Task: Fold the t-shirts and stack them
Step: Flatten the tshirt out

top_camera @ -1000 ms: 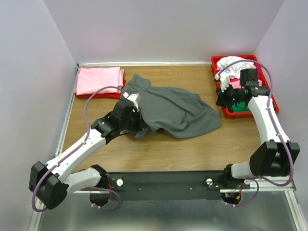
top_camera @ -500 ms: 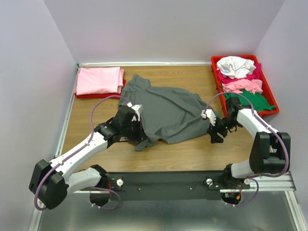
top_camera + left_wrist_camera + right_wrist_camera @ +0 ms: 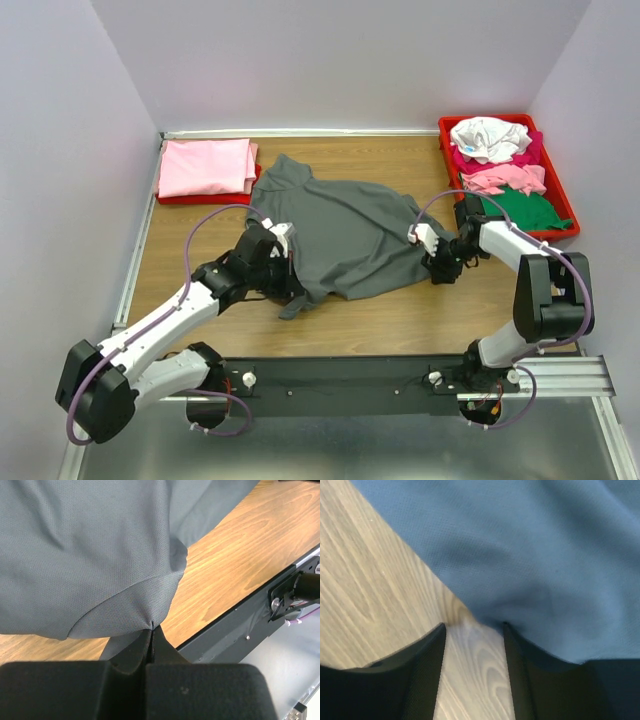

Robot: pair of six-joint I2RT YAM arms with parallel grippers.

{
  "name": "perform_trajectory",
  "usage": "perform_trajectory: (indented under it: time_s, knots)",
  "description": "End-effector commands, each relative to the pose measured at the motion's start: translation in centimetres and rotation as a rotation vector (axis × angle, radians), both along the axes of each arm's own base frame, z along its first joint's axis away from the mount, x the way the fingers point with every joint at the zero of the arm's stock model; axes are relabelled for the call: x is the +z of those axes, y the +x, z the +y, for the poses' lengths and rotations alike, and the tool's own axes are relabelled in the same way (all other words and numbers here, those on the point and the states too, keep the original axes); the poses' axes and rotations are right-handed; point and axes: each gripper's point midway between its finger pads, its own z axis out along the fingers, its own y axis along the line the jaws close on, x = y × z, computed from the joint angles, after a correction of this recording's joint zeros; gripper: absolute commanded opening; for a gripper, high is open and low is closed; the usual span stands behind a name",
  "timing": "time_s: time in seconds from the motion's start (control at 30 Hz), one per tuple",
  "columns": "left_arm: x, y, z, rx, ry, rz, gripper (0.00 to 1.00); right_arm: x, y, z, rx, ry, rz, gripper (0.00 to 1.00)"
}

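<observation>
Grey shirt [image 3: 350,230] lies crumpled on the wooden table [image 3: 400,310], its near-left hem pinched in the closed left gripper [image 3: 152,630]. The right gripper [image 3: 472,630] is open, with the right hem just between its fingers. It should probably close on one layer only, then both pull apart evenly to flatten it. Farther back lie a folded pink shirt [image 3: 205,167] and a red tray [image 3: 444,140] of loose shirts [image 3: 500,165].

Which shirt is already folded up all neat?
The pink cloth t-shirt at the far left. It lies flat and square; the dark grey cloth t-shirt is rumpled, the other shirts are heaped in the red plastic tray.
</observation>
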Motion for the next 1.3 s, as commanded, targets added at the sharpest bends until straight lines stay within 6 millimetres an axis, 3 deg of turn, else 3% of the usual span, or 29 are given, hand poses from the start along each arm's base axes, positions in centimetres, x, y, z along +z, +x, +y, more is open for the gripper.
perform_trajectory:
  time_s: [0.0,0.03,0.1,0.13,0.3,0.4,0.7,0.8,0.83,0.87,0.9,0.93,1.0,1.03,1.13,1.2,1.27]
  knots:
    - [0.9,-0.2,-0.2,-0.02,-0.034,-0.023,0.0,-0.4,0.7,-0.2,-0.037,-0.027,-0.004,0.43]
    - [1.0,-0.2,-0.2,-0.019,-0.035,-0.026,0.0,-0.4,0.6,-0.2,-0.042,-0.029,-0.003,0.25]
    - [1.2,-0.2,-0.2,-0.019,-0.038,-0.035,0.0,-0.1,0.3,-0.2,-0.058,-0.031,-0.007,0.04]
    - [1.3,-0.2,-0.1,-0.018,-0.036,-0.036,0.0,0.0,0.3,-0.3,-0.064,-0.035,-0.011,0.0]
    - [2.2,-0.1,0.0,-0.024,-0.042,-0.059,0.0,1.7,-0.2,-1.0,-0.122,-0.071,-0.002,0.0]
    - [3.5,0.0,0.1,-0.026,-0.055,-0.093,0.0,3.4,-1.8,-0.7,-0.09,-0.054,0.006,0.01]
    - [5.9,-0.1,0.7,-0.017,-0.063,-0.137,0.0,11.4,-0.9,0.7,-0.089,0.049,-0.216,0.0]
    - [9.3,1.3,1.1,0.003,-0.055,-0.229,0.0,16.0,1.0,1.2,-0.122,0.09,-0.311,0.0]
    - [12.2,2.7,1.8,0.047,-0.043,-0.309,0.0,19.2,2.6,1.4,-0.131,0.109,-0.391,0.0]
    - [13.8,3.6,2.2,0.071,-0.037,-0.352,0.0,20.7,3.6,1.5,-0.145,0.118,-0.416,0.0]
    - [17.1,5.3,2.7,0.119,-0.049,-0.421,0.0,21.1,4.9,1.6,-0.181,0.13,-0.397,0.0]
    - [18.5,6.6,3.4,0.153,-0.027,-0.472,0.0,24.9,6.9,1.8,-0.19,0.15,-0.48,0.0]
    - [22.6,9.7,3.8,0.209,-0.042,-0.566,0.0,26.2,10.0,2.1,-0.236,0.177,-0.482,0.0]
    - [23.8,11.6,4.8,0.255,-0.036,-0.602,0.0,29.2,11.7,2.2,-0.247,0.201,-0.552,0.0]
    - [27.5,16.6,4.9,0.299,-0.082,-0.679,0.0,32.7,16.4,2.4,-0.337,0.263,-0.632,0.01]
    - [33.5,19.9,3.8,0.256,-0.226,-0.799,0.0,36.2,20.5,2.2,-0.408,0.301,-0.719,0.0]
    - [37.4,21.5,4.1,0.249,-0.287,-0.858,0.0,40.6,23.4,2.0,-0.448,0.341,-0.828,0.01]
